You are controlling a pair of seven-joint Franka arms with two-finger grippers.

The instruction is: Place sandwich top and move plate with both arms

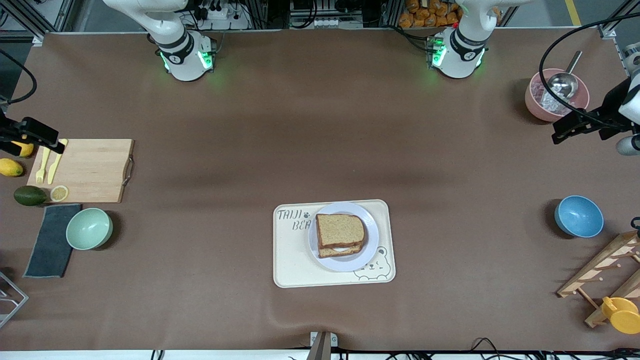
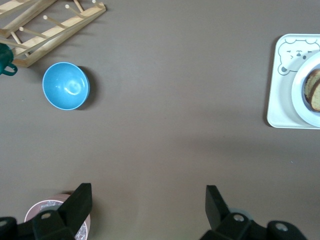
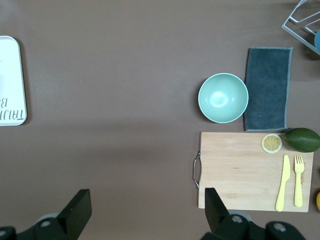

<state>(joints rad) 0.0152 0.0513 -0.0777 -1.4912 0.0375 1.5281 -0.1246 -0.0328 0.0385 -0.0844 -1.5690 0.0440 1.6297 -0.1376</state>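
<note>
The sandwich top [image 1: 340, 230], a brown bread slice, lies on the stacked sandwich on the round pale plate [image 1: 367, 252]. The plate stands on the cream bear tray [image 1: 290, 265] in the middle of the table, toward the front camera. My left gripper [image 1: 562, 131] [image 2: 148, 194] hangs open and empty beside the pink bowl at the left arm's end. The left wrist view catches the tray [image 2: 277, 100], the plate [image 2: 300, 100] and a bit of the bread [image 2: 314, 90]. My right gripper [image 1: 52, 144] [image 3: 146, 197] hangs open and empty over the cutting board's edge at the right arm's end.
At the left arm's end are a pink bowl with a metal scoop [image 1: 537, 107], a blue bowl [image 1: 579, 216], a wooden rack [image 1: 600, 272] and a yellow cup [image 1: 622, 315]. At the right arm's end are a cutting board [image 1: 90, 170], green bowl [image 1: 89, 228], grey cloth [image 1: 50, 240] and avocado [image 1: 29, 195].
</note>
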